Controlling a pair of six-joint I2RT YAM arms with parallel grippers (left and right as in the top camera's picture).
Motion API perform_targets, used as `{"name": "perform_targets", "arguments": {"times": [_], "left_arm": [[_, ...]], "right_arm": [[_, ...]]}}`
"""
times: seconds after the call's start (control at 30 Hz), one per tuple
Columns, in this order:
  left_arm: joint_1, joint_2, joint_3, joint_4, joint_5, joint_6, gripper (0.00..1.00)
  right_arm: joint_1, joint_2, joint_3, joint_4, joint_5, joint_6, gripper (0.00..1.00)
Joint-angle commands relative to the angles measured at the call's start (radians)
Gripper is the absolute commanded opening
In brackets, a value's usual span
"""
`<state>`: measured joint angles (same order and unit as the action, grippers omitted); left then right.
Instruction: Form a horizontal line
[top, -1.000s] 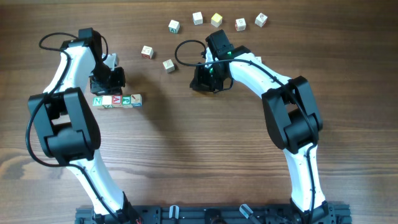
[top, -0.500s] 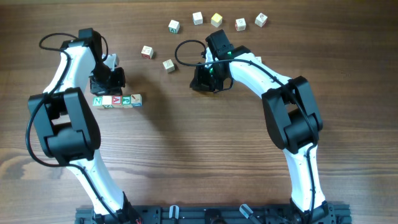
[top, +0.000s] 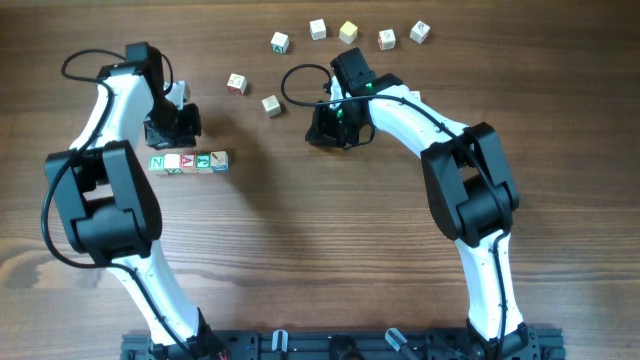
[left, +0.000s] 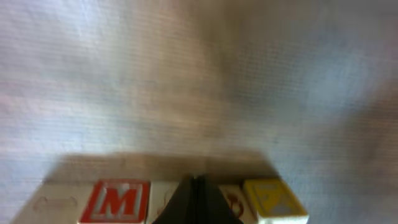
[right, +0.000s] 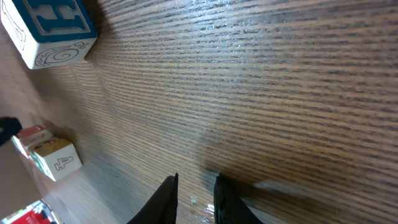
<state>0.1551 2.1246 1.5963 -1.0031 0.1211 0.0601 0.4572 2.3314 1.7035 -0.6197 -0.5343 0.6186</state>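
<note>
A green N tops the first cube (top: 157, 162) of the horizontal line (top: 188, 162); a red M fronts a cube side (left: 121, 202).

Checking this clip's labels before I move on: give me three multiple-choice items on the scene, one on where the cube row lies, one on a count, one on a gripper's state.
1. The horizontal line lies: A. just beside the left gripper; B. far over on the right; C. at the far edge.
2. Cubes in that line: A. two; B. five; C. six.
3. The right gripper is: A. clamped on a cube; B. empty and slightly open; C. out of view.
Answers: 1 A, the overhead view shows the line right below that gripper. 2 B, five cubes sit side by side. 3 B, the right wrist view shows only bare table in its narrow gap.
</note>
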Motion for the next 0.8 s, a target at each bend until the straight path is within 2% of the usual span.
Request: {"name": "perform_targets", "arguments": {"times": [0.0,0.3,0.53,0.63,0.77], "left_arm": [[-0.005,0.008,0.006,0.015,0.009,-0.028,0.04],[-0.005,0.007,0.038,0.036,0.021,-0.077,0.04],[-0.005,-0.05,0.193,-0.088,0.141,-0.077,0.04],[-0.01,-0.116,0.204,-0.124,0.178,-0.077,0.04],[-0.026,-0.173,0.204,-0.244,0.178,-0.076,0.04]], "right_arm": [[-0.006,0.066,-0.043,-0.018,0.172,-0.016,0.22],[-0.006,0.066,-0.043,-0.016,0.172,-0.013,0.22],[-0.006,0.066,-0.043,-0.017,0.175,-0.014,0.23],[-0.006,0.066,-0.043,-0.017,0.175,-0.014,0.23],[-0.006,0.066,-0.043,-0.017,0.175,-0.014,0.23]]}}
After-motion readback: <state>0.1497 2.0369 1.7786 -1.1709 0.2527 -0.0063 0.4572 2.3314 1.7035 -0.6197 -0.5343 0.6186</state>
